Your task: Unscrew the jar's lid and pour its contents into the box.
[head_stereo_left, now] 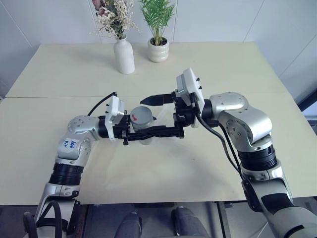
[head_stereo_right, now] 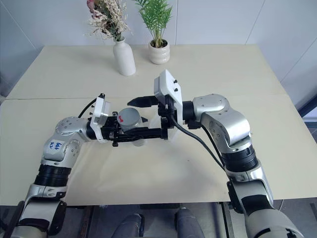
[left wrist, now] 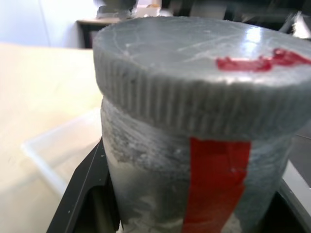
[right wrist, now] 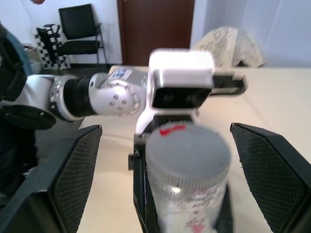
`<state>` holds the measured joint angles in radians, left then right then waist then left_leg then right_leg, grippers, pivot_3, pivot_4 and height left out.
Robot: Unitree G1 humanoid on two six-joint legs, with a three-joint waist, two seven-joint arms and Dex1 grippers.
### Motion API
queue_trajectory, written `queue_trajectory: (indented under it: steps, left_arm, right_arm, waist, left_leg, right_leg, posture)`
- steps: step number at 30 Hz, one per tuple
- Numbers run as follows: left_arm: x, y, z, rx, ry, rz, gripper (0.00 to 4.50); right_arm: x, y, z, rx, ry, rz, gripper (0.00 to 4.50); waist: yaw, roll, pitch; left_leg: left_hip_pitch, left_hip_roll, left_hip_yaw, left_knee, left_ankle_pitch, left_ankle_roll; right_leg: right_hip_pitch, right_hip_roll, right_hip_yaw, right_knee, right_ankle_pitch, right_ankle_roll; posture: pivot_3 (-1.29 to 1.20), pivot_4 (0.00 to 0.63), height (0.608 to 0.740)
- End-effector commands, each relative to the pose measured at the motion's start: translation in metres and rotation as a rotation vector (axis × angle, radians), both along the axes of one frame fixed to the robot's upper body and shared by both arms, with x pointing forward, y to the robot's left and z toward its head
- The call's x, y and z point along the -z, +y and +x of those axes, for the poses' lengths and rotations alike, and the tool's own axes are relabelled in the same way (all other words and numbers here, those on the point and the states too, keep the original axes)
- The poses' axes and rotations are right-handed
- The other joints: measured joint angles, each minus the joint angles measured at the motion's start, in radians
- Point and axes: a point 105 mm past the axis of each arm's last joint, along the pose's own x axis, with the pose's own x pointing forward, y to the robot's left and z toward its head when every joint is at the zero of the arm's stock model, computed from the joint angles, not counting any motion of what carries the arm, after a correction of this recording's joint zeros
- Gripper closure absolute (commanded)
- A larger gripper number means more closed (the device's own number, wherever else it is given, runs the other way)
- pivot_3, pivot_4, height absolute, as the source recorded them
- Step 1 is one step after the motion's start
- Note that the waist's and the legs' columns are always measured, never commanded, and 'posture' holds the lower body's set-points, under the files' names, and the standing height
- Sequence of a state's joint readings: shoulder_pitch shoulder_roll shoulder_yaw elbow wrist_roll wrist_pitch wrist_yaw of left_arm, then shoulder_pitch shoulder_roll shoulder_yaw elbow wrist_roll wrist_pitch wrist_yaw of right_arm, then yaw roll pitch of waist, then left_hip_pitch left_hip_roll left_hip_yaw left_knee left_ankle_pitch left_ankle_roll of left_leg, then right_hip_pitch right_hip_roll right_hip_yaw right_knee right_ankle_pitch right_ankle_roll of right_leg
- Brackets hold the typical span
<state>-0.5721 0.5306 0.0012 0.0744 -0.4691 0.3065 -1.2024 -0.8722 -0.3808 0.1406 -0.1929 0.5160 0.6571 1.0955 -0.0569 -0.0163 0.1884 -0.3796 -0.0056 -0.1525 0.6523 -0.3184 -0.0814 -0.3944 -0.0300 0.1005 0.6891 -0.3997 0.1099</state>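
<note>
Right wrist view, left gripper (right wrist: 187, 213) clamping jar (right wrist: 187, 199), lid (right wrist: 188, 149) on

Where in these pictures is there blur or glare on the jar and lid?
Left wrist view: a bright glare patch on the lid, the room behind out of focus, the jar fairly sharp. Right wrist view: the left gripper behind the jar is smeared, while the right gripper's fingers look crisp. Head views: even light, no glare.
</note>
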Motion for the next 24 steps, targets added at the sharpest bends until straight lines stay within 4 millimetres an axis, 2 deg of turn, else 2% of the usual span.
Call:
queue_trajectory:
  steps: [1, 7, 10, 24]
  left_arm:
    - [-0.009, 0.004, -0.003, -0.006, -0.039, -0.007, 2.15]
    - [-0.007, -0.001, -0.001, -0.001, -0.042, -0.009, 2.15]
    - [-0.007, -0.007, -0.001, 0.013, -0.045, -0.012, 2.15]
    - [-0.006, -0.013, -0.001, 0.039, -0.044, -0.021, 2.15]
  right_arm:
    - [-0.006, -0.001, -0.005, 0.009, -0.028, 0.027, 0.04]
    - [0.006, 0.01, -0.004, 0.043, 0.001, 0.014, 0.04]
    - [0.013, 0.017, 0.003, 0.093, 0.011, -0.002, 0.04]
    - [0.015, 0.029, 0.019, 0.17, 0.031, 0.019, 0.04]
  waist:
    - [0.001, 0.0, 0.0]
    - [-0.002, 0.0, 0.0]
    - [-0.003, 0.0, 0.0]
    - [-0.002, 0.0, 0.0]
  left_leg:
    - [0.0, 0.0, 0.0, 0.0, 0.0, 0.0]
    - [0.0, 0.0, 0.0, 0.0, 0.0, 0.0]
    - [0.0, 0.0, 0.0, 0.0, 0.0, 0.0]
    - [0.0, 0.0, 0.0, 0.0, 0.0, 0.0]
  right_leg:
    - [0.0, 0.0, 0.0, 0.0, 0.0, 0.0]
    - [0.0, 0.0, 0.0, 0.0, 0.0, 0.0]
    - [0.0, 0.0, 0.0, 0.0, 0.0, 0.0]
    - [0.0, 0.0, 0.0, 0.001, 0.0, 0.0]
  posture:
    - [0.0, 0.15, 0.74]
    - [0.0, 0.15, 0.74]
    - [0.0, 0.15, 0.74]
    - [0.0, 0.15, 0.74]
